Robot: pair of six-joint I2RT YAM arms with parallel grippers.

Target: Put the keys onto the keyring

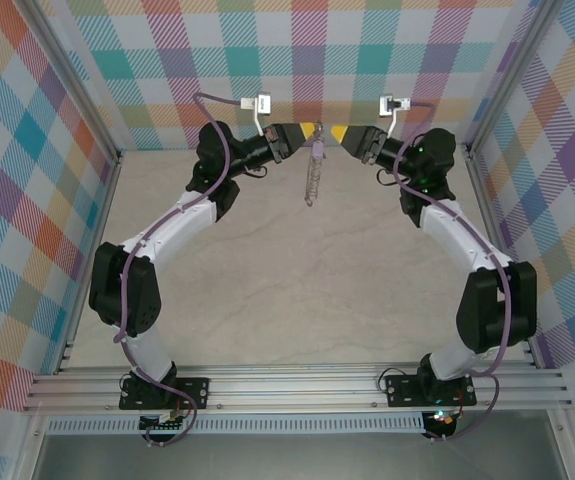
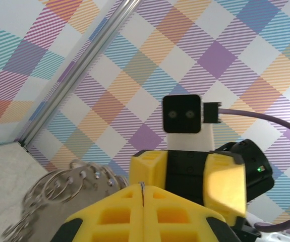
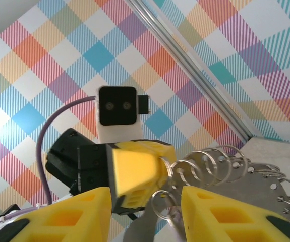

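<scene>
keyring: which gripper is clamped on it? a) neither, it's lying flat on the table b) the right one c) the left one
c: in the left wrist view the left gripper is shut with the thin wire of the keyring pinched in its seam, while the right gripper stands open on either side of the ring's small loops.

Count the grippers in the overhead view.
2. The left gripper is at the far centre, shut on the keyring; the right gripper faces it, open.
</scene>
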